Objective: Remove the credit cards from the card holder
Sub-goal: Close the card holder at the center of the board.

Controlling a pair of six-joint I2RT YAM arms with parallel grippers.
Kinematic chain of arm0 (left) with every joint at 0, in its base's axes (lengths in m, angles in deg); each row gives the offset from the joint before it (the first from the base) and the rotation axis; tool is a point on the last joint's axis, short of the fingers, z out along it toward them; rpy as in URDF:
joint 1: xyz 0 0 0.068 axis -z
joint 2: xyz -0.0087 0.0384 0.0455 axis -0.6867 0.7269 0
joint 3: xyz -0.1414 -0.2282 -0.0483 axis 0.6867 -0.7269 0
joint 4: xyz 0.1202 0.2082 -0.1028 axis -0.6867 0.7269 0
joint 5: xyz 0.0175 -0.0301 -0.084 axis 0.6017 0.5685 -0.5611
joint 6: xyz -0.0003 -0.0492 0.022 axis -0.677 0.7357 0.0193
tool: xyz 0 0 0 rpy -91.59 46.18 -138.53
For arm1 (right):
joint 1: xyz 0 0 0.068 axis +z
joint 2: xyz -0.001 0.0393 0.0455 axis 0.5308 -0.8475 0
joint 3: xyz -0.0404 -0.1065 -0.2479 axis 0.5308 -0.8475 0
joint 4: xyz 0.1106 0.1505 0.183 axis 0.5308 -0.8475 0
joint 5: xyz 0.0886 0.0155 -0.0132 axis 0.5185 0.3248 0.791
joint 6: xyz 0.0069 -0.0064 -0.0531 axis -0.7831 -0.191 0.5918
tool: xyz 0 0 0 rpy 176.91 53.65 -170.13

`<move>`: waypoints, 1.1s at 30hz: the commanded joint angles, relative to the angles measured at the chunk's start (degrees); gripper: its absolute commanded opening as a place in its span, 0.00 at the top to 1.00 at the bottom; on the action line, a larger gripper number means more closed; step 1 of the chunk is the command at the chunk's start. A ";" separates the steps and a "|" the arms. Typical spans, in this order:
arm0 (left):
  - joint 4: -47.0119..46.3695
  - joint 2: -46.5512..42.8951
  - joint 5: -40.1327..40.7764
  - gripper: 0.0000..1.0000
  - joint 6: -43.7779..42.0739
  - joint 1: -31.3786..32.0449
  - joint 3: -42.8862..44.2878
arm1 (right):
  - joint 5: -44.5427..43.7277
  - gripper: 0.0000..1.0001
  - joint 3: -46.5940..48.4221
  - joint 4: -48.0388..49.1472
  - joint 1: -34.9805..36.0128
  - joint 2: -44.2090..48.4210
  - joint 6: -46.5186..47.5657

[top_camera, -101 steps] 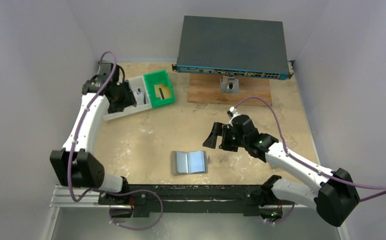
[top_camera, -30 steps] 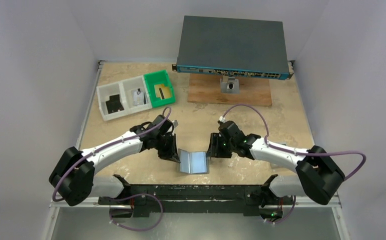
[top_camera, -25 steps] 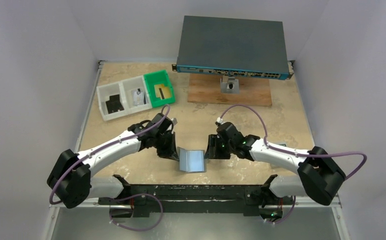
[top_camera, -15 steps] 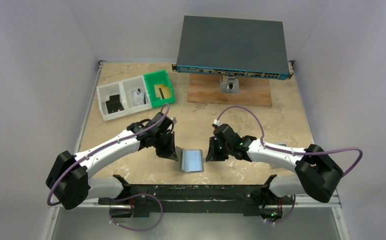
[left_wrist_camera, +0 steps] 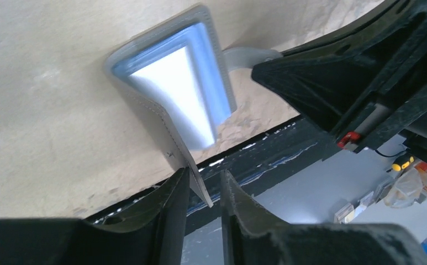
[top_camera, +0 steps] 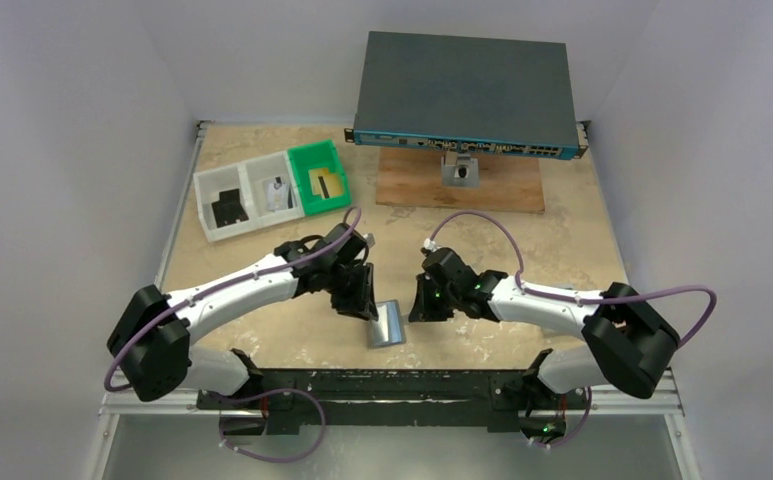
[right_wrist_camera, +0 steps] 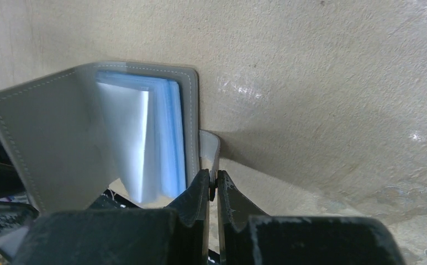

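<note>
The grey card holder (top_camera: 387, 322) stands half folded near the table's front edge, its bluish clear pockets (left_wrist_camera: 205, 94) showing. Its raised cover (right_wrist_camera: 51, 138) points at my left gripper (top_camera: 365, 300). The cover's corner sits between the slightly parted jaws of that gripper (left_wrist_camera: 204, 176), against one finger, with a gap to the other. My right gripper (top_camera: 414, 305) is shut (right_wrist_camera: 213, 179) on the holder's small tab (right_wrist_camera: 210, 144). Small odds and ends lie in the trays: black, silvery and yellow ones. I cannot tell whether the pockets hold any credit cards.
White trays (top_camera: 205, 190) and a green tray (top_camera: 334, 153) sit at the back left. A large dark grey box with ports (top_camera: 465, 92) rests on a wooden board (top_camera: 502, 190) at the back. The black rail (top_camera: 382, 385) runs just below the holder.
The holder went from lying open to half folded as both arms closed in from the sides. My right gripper shut on the tab. My left jaws narrowed to a slight gap.
</note>
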 commanded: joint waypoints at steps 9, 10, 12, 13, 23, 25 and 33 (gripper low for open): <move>-16.43 10.58 -6.25 0.55 4.94 2.13 1.24 | 0.21 1.00 2.55 1.75 0.57 0.55 -1.21; -17.47 11.33 -6.62 0.53 5.29 2.18 1.14 | 0.20 1.00 2.62 1.73 0.62 0.66 -1.30; -18.87 12.83 -6.62 0.51 6.12 2.10 0.96 | 0.28 1.00 2.64 1.79 0.71 0.99 -1.59; -19.30 13.53 -6.38 0.49 6.52 2.10 0.83 | 0.39 1.00 2.59 1.86 0.76 1.16 -1.72; -18.86 19.78 -1.90 0.34 8.23 2.10 -0.71 | 0.99 1.00 2.64 2.30 1.61 1.73 -2.92; -19.05 20.30 -2.00 0.32 7.89 2.11 -1.05 | 0.99 1.00 2.70 2.36 1.68 1.77 -3.01; -15.55 10.17 -0.11 0.27 4.36 1.86 -1.44 | -0.26 1.00 3.25 1.39 1.68 1.13 -3.11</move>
